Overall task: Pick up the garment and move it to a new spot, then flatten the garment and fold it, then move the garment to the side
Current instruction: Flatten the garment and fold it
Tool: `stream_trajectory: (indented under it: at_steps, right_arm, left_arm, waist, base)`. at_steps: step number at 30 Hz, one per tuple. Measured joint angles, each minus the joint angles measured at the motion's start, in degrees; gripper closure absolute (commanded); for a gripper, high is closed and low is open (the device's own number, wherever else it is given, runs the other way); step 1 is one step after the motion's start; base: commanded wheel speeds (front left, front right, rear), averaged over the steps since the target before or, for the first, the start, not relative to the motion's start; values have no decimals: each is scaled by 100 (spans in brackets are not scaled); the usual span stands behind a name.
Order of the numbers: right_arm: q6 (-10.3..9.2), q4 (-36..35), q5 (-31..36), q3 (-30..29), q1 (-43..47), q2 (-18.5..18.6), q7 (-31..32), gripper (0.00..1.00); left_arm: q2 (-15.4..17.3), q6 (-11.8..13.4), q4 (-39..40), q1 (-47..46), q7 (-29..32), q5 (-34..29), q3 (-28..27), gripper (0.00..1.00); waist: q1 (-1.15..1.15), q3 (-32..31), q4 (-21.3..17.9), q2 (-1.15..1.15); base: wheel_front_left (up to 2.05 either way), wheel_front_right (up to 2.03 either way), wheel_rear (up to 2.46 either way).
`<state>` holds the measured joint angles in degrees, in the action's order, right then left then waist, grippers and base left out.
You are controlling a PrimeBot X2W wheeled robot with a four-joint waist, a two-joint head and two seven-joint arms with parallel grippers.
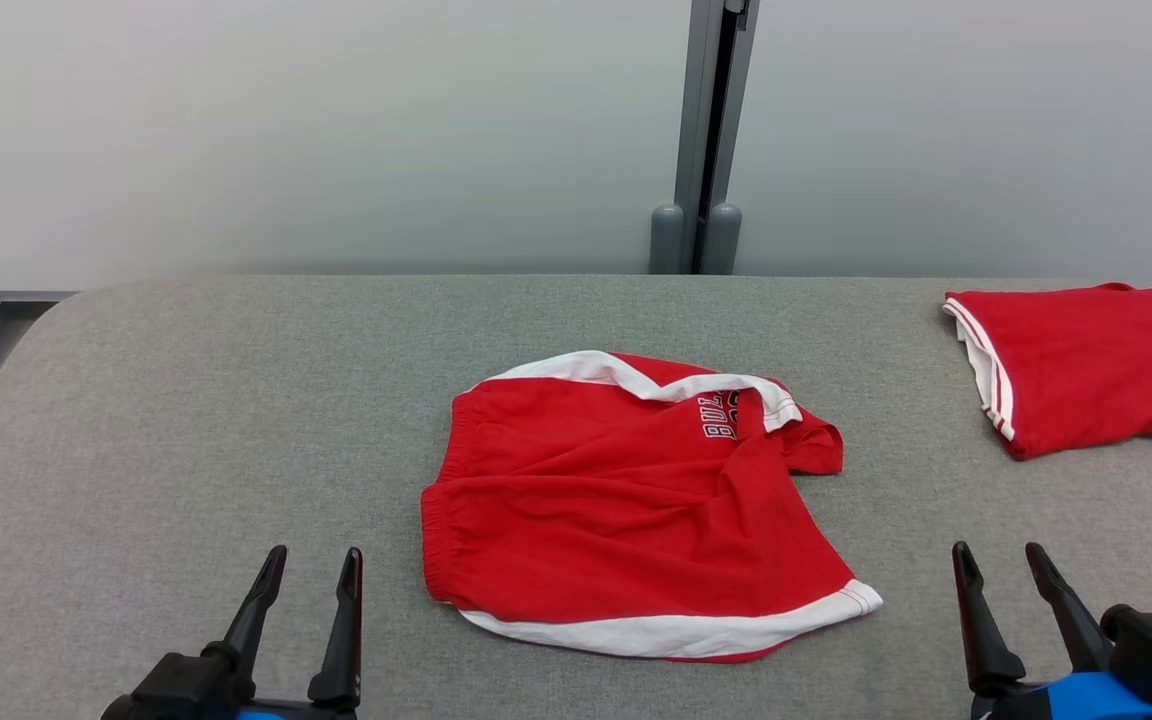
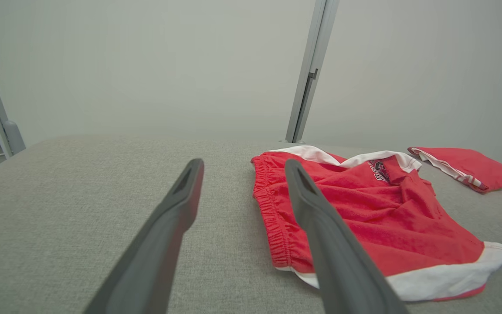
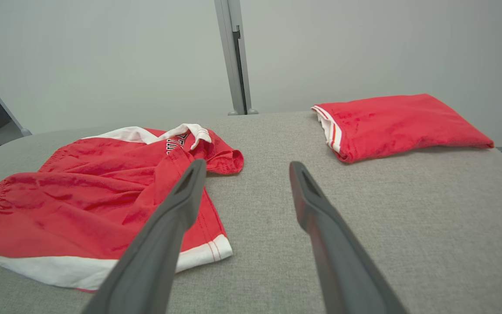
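Grey fabric table [image 1: 136, 400] with rumpled red, white-trimmed garment [image 1: 626, 500] at centre, both sets of jaws apart, empty.

A grey fabric-covered table [image 1: 186, 400] carries rumpled red shorts with white trim [image 1: 626, 500] centrally and a folded red garment [image 1: 1086, 365] far right.

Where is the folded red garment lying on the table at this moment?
In the head view the folded red garment lies at the far right of the grey table, apart from the rumpled red shorts in the middle.
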<state>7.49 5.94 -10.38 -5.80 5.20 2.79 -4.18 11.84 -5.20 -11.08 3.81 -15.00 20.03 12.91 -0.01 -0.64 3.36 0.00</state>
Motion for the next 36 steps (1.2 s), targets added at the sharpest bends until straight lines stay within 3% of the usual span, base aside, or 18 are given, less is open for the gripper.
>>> stream_trajectory:
  at_steps: [14,19,29,36]
  right_arm:
    - [0,-102,-29,69,-1,0,53,0]
    - [0,-132,-21,208,-10,1,218,0]
    - [0,446,118,656,-351,1,1553,0]
    - [0,1049,218,665,-890,1,1647,0]
  left_arm:
    - [-158,-103,-27,74,0,-198,-339,0]
    - [-209,-136,-445,78,7,-215,-281,0]
    - [-153,-193,-2018,-809,271,-269,639,0]
    - [-83,-219,-2833,-1578,181,155,1586,0]
  waist:
    - [0,34,51,0]
    - [1,117,35,0]
    - [1,425,-39,0]
    - [1,666,-73,1]
  base:
    - [0,0,0]
    - [0,0,0]
    - [0,0,0]
    - [0,0,0]
